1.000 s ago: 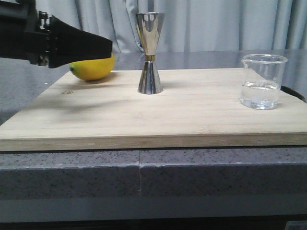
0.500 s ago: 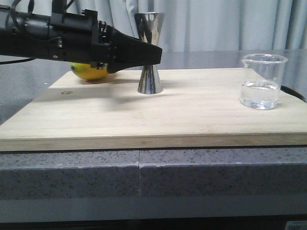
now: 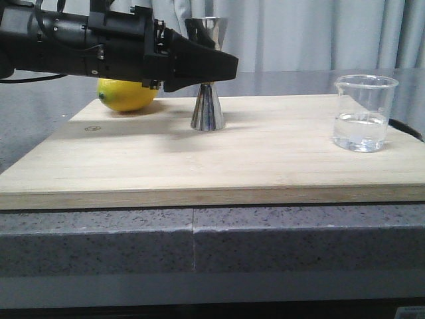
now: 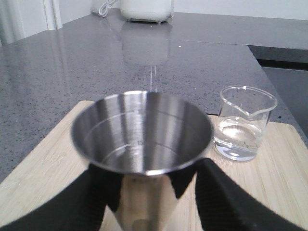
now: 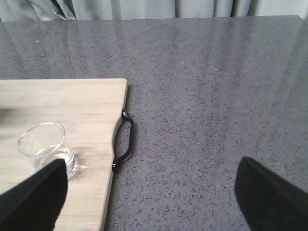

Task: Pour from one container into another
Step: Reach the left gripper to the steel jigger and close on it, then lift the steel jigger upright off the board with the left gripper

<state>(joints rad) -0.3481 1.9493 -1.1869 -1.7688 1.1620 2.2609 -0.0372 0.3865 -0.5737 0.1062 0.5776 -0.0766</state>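
on my front camera the left gripper [image 3: 222, 66] reaches in from the left, level with the waist of the steel jigger [image 3: 207, 73], its black fingers crossing in front of the gold band. through the left wrist camera i see the jigger [image 4: 142, 132] standing upright between the two black fingers [image 4: 219, 197], one on each side of the narrowing body just under the upper cup. the fingers are spread and look very close to the metal, but i can't tell whether they actually touch it, since the cup's rim hides the contact area. the jigger's base sits flat on the wooden cutting board [image 3: 219, 159], toward the back, roughly mid-width.

the glass beaker [image 3: 364, 113] stands upright near the board's right edge, well apart from the jigger, holding clear liquid in its lower part. from the left wrist camera the beaker [image 4: 244, 122] shows beyond and to one side of the jigger, pouring lip visible.

a yellow lemon [image 3: 126, 94] lies at the back left of the board, partly behind the left arm.

the right gripper [image 5: 149, 197] hangs over the grey speckled counter [image 5: 216, 96] beside the board's black handle [image 5: 125, 139], its fingers wide apart with nothing between them; the beaker [image 5: 45, 147] sits well beyond the fingertips.
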